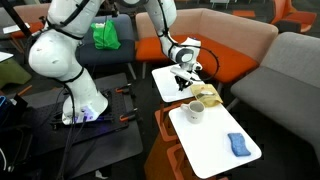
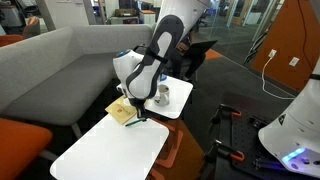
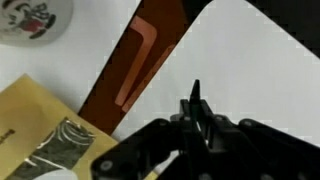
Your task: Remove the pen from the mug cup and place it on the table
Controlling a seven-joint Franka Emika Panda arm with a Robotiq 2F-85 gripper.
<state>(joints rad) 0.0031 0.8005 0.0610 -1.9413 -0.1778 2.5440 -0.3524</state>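
Pinching what looks like the dark pen (image 3: 195, 93) between narrow fingers (image 3: 184, 123), the gripper (image 3: 196, 117) hangs over the white table (image 3: 250, 70), mug (image 3: 35, 20) at its ten o'clock, likely positioned to set it down.

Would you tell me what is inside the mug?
Nothing sticks up from the mug in an exterior view; its wall hides the bottom, so small contents cannot be ruled out.
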